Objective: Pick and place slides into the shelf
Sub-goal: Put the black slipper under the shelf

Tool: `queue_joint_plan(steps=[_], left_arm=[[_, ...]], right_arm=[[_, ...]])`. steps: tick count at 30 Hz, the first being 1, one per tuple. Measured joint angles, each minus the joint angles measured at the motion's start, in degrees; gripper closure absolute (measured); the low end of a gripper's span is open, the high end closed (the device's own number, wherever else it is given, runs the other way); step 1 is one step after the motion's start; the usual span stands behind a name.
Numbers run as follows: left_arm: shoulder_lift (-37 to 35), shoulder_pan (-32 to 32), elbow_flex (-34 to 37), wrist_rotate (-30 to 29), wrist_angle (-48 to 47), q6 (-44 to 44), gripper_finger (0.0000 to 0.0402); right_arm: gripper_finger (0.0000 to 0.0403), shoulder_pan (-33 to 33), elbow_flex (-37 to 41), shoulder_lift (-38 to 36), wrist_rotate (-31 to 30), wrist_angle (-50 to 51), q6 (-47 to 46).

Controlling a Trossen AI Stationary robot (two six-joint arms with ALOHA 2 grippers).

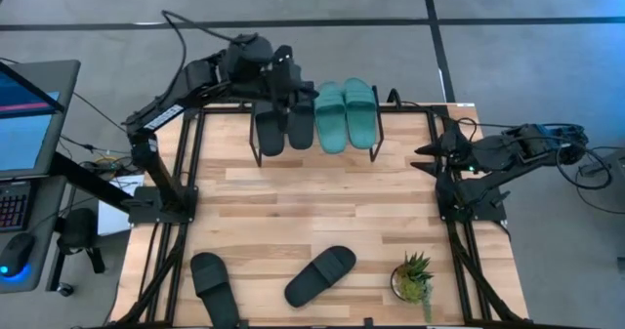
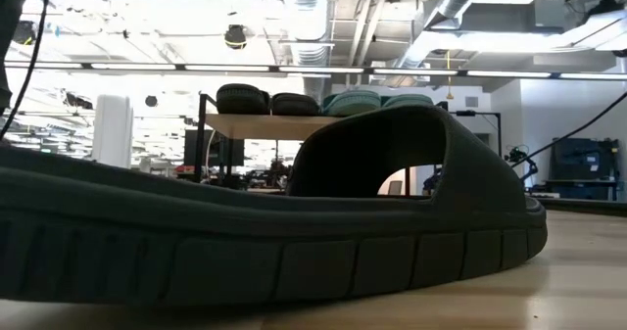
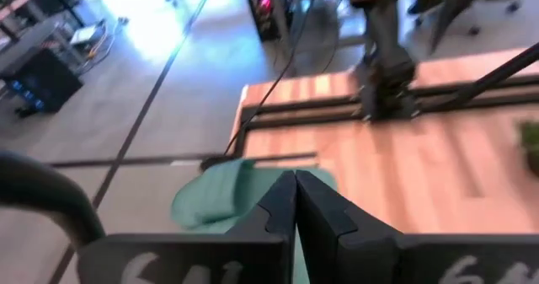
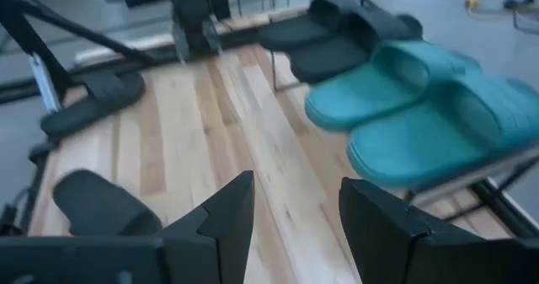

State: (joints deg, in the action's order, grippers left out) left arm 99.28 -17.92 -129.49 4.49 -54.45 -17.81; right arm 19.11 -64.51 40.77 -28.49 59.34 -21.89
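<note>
The shelf (image 1: 377, 145) stands at the table's far edge, and in the low view the shelf (image 2: 257, 125) shows its light top board. Two black slides (image 1: 281, 129) and two teal slides (image 1: 345, 114) lie side by side on it, soles down. Two more black slides lie on the table near its near edge, one slide (image 1: 213, 285) at the left and one slide (image 1: 320, 275) in the middle. My left gripper (image 1: 301, 93) hovers over the shelf's far side, shut and empty; its fingers (image 3: 295, 201) point past a teal slide (image 3: 217, 201). My right gripper (image 4: 295, 204) waits open at the table's right edge.
A small potted plant (image 1: 414, 278) stands near the near right corner. Black frame rails (image 1: 186, 163) run along the table's left and right sides. Bare wood lies between the shelf and the two loose slides. In the low view one black slide (image 2: 294, 222) fills the foreground.
</note>
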Motion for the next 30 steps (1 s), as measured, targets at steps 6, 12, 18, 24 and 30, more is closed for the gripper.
queue_joint_plan(steps=[6, 12, 18, 24, 30], left_arm=[[-3.41, 5.11, 0.01, 1.14, 0.95, 3.61, 0.0401], [-5.85, 12.35, 0.00, -3.82, -4.04, 6.61, 0.0401], [-6.11, 23.93, 0.06, -21.73, -12.90, 14.58, 0.0401], [-6.02, 35.99, 2.79, -39.86, -17.46, 25.16, 0.0401], [-6.01, 46.31, 7.05, -51.69, -27.91, 45.92, 0.0401]], right_arm=[[0.0242, 0.00, 0.00, -0.31, 0.07, -5.24, 3.01], [0.0242, 0.00, 0.00, -0.37, 0.99, -6.05, 2.93], [0.0242, 0.00, 0.00, -0.36, 3.97, -6.00, 2.94], [0.0242, 0.00, 0.00, -0.35, 4.53, -6.29, 2.75], [0.0242, 0.00, 0.00, -0.13, 11.19, -7.23, 2.56]])
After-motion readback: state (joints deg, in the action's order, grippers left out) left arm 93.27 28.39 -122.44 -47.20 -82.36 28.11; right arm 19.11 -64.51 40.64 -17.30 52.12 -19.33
